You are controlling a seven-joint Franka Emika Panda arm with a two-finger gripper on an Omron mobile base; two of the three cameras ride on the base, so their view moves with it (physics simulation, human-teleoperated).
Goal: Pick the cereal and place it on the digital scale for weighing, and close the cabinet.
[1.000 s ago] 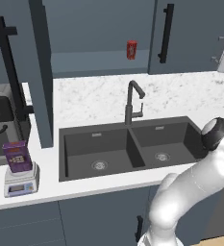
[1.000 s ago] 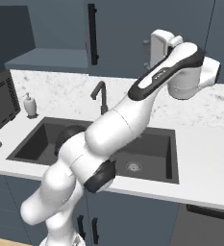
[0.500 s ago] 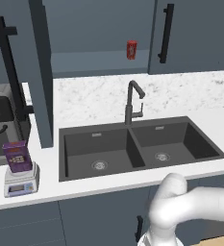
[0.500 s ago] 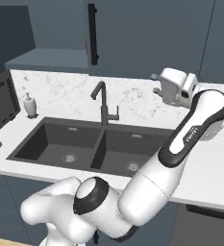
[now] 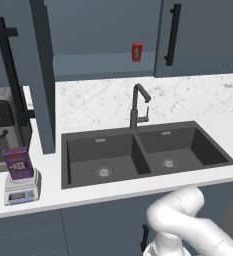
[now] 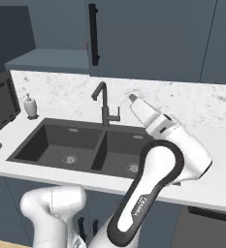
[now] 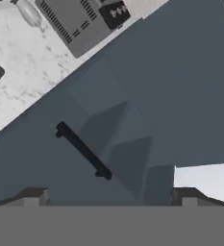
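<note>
Left base view: the cereal (image 5: 18, 162) stands upright on the scale (image 5: 22, 189), at the counter's front edge left of the sink (image 5: 143, 152). Judge the placing step complete. The cabinet (image 5: 42, 75) is not closed: its door stands edge-on, out over the counter, handle (image 5: 10, 85) toward you.

In the hand view the gripper (image 7: 108, 199) is wide open and empty, facing a dark door panel with a bar handle (image 7: 82, 150).

Hazards:
- The arm must sweep left across the counter to reach the door. A low pass could knock the cereal off the scale.
- Pushing the door at its thin edge may let the fingers slip off.
- The red can (image 5: 136, 51) sits on the open shelf; keep clear of it.
</note>
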